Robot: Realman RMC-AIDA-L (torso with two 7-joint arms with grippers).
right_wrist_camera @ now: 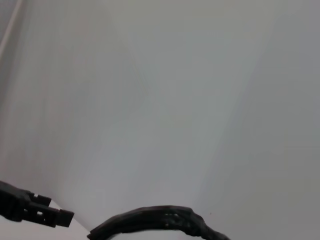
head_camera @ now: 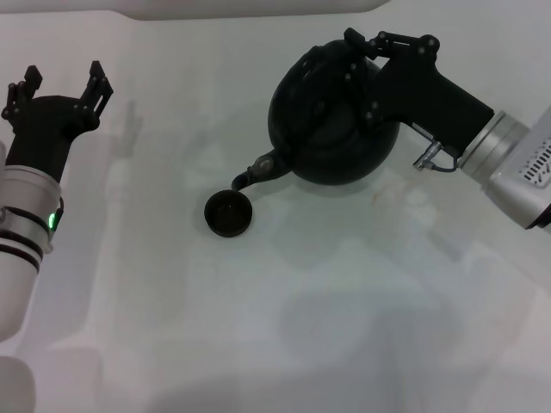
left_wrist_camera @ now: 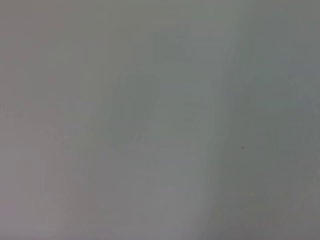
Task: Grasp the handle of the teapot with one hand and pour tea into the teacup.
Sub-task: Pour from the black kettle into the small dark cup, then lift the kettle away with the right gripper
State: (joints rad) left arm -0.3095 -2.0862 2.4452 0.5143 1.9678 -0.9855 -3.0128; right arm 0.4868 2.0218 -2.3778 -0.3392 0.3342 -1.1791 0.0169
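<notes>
Teapot (head_camera: 331,120), round and matte black, is held up right of centre over the far side of the white table (head_camera: 284,301), and it is leaning toward the near left so that its short curved spout (head_camera: 256,171) is hanging right over the far right rim of the teacup (head_camera: 228,213). That small black cup is standing upright on the table just near and left of the pot, its dark inside showing. From the right, the right gripper (head_camera: 362,64) is reaching in over the top of the pot, its jaws pinching the handle (right_wrist_camera: 160,221); in the right wrist view this hoop is showing as a dark, rough arch along the lower edge. Well apart at the far left, the left gripper (head_camera: 65,86) is hovering over bare table with its jaws spread wide and nothing between them. A green light (head_camera: 53,221) is glowing on the left arm's wrist. Only blank grey surface is showing in the left wrist view.
</notes>
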